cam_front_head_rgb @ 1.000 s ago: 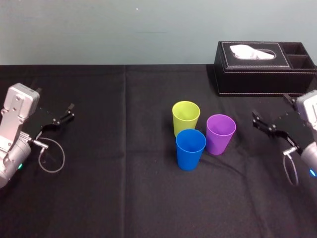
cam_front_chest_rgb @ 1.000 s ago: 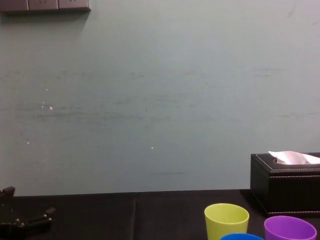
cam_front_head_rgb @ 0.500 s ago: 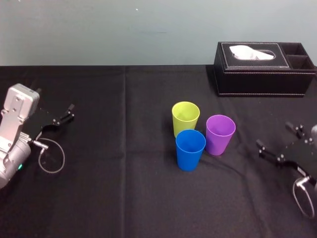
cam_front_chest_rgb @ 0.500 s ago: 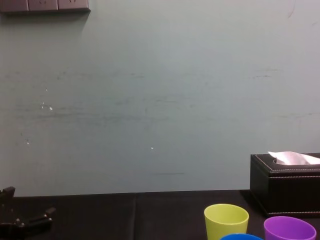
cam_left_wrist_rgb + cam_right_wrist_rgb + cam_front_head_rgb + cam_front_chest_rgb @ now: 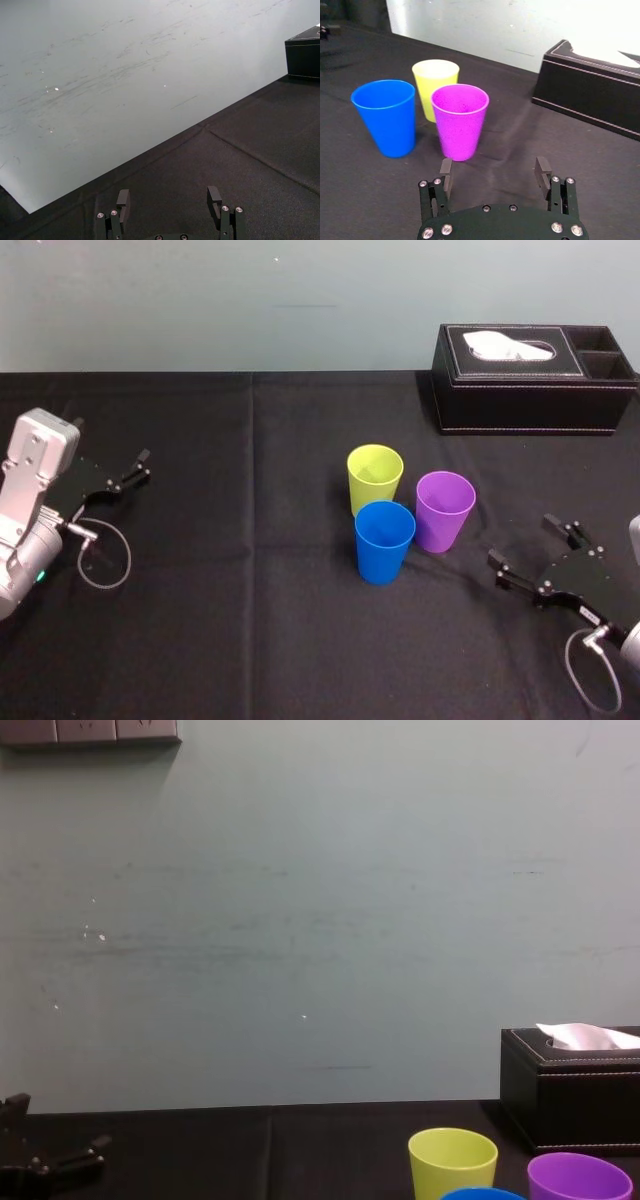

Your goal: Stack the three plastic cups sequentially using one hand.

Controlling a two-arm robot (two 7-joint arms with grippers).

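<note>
One purple cup, judged light and slippery: pinch wall near rim. Right gripper stands wide open, empty; left gripper parked open.

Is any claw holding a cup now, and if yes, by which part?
Nothing is held. The right claw is open near the purple cup, not touching; the left claw, open, sits far left.

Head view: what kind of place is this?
Probably an indoor robot test bench: a black-draped table against a bare wall, with three plastic cups and a tissue box staged on it.
</note>
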